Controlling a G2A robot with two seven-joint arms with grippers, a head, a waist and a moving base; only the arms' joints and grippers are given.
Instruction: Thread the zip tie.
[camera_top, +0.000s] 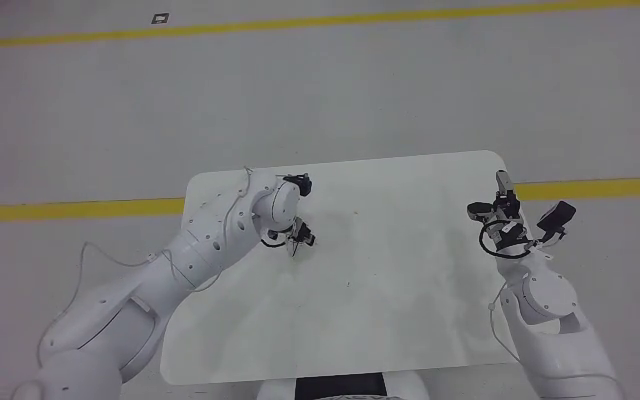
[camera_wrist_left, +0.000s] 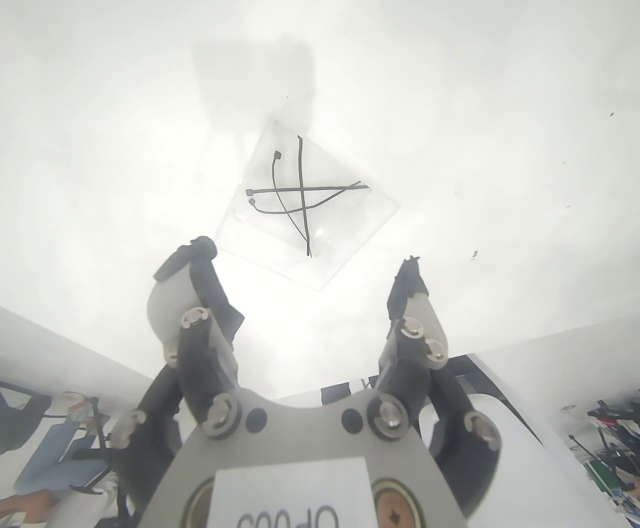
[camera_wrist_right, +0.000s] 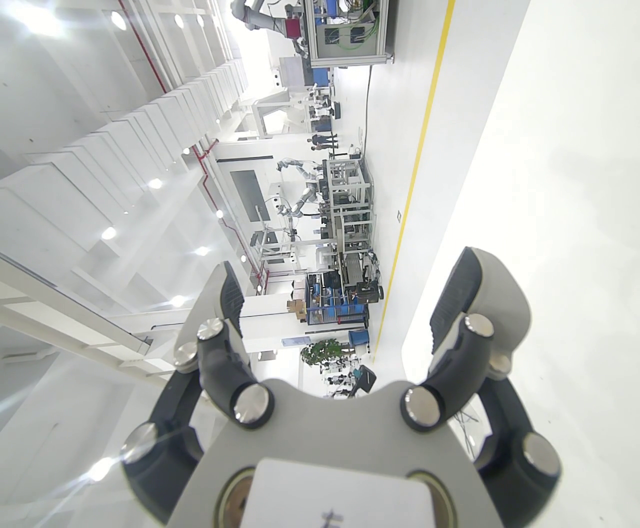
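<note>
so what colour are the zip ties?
Black zip ties, crossed in a clear tray; best in the left wrist view.

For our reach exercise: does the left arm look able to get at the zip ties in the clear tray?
Probably yes. The left tool is open and points at the zip ties in the clear tray, with nothing between. They lie crossed, so taking one alone may be fiddly.

Item count, one tabletop (camera_top: 400, 300)
Zip ties (camera_wrist_left: 301, 170): 4, black, crossed at frame centre. Clear tray (camera_wrist_left: 350, 235): 1. Hands: 2, namely left hand (camera_wrist_left: 305, 252), right hand (camera_wrist_right: 346, 262).
</note>
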